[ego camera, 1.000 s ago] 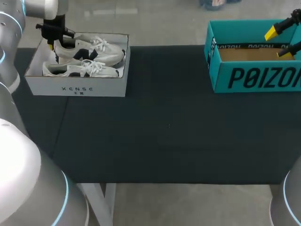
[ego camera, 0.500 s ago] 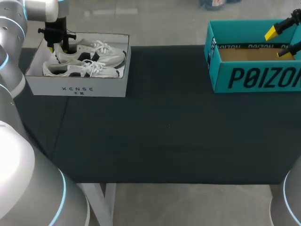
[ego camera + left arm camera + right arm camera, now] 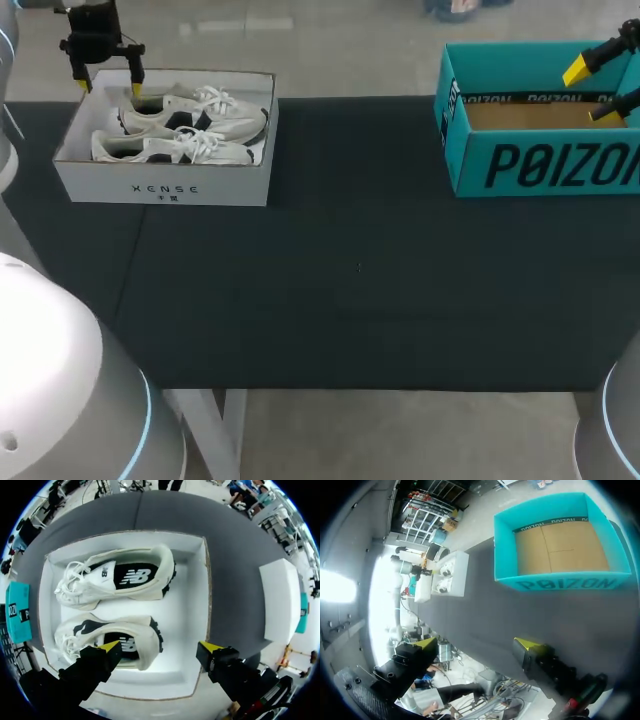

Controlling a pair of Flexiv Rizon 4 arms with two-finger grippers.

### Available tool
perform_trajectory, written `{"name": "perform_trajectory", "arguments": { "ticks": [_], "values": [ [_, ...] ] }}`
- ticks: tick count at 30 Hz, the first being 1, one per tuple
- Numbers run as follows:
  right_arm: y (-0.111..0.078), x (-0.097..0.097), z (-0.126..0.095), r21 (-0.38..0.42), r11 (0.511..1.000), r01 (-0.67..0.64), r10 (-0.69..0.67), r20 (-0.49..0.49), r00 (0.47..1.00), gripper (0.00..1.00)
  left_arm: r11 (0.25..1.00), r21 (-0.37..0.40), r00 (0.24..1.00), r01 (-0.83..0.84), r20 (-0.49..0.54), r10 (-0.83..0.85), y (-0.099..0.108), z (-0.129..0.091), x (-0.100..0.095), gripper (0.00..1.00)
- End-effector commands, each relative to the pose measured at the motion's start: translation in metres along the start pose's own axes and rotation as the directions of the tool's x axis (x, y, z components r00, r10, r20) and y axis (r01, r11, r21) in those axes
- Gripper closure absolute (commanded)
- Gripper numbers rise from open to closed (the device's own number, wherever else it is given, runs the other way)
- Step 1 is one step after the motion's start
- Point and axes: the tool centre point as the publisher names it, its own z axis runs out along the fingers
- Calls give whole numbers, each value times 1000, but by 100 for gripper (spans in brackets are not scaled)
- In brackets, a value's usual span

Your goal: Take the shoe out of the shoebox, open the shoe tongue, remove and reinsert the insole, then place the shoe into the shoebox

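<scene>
A white shoebox stands at the table's back left with two white sneakers lying in it. The far shoe lies along the back wall and the near shoe along the front. My left gripper hangs open just above the box's back left corner, over the far shoe's heel, with nothing in it. In the left wrist view one shoe lies under the open left gripper and the other shoe lies ahead of it. My right gripper stands open and empty over the teal box.
A teal box without a lid stands at the back right, its brown cardboard floor bare. The right gripper is above and beside it. Dark table cloth spans the space between the two boxes.
My left gripper let go of the far shoe's heel in the white box, opened wide and rose toward the back left. The right arm has kept still.
</scene>
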Motion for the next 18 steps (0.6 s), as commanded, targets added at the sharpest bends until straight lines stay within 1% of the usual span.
{"name": "perform_trajectory", "arguments": {
  "ticks": [1, 3, 6, 9, 15, 18],
  "values": [
    [0, 0, 0, 1, 1000, -1, 1, 2, 1000, 0, 995, -102, 1000, -1, -15, -1, -76, -13, -6, 0],
    [0, 0, 0, 1, 1000, -1, 1, 2, 1000, 0, 994, -108, 999, -17, -40, 12, -90, -11, -9, 0],
    [0, 0, 0, 1, 1000, -1, 1, 2, 1000, 0, 994, -100, 999, -31, -24, 28, -107, -3, -9, 0],
    [0, 0, 0, 1, 1000, -1, 1, 2, 1000, 0, 994, -103, 999, -31, -21, 29, -119, 4, -8, 0],
    [0, 0, 0, 1, 1000, -1, 1, 2, 1000, 0, 991, -136, 1000, -4, -5, 3, -137, 10, 0, 0],
    [0, 0, 0, 1, 1000, -1, 1, 2, 1000, 0, 992, -129, 1000, 1, -29, -5, -140, 14, 2, 0]
  ]
}}
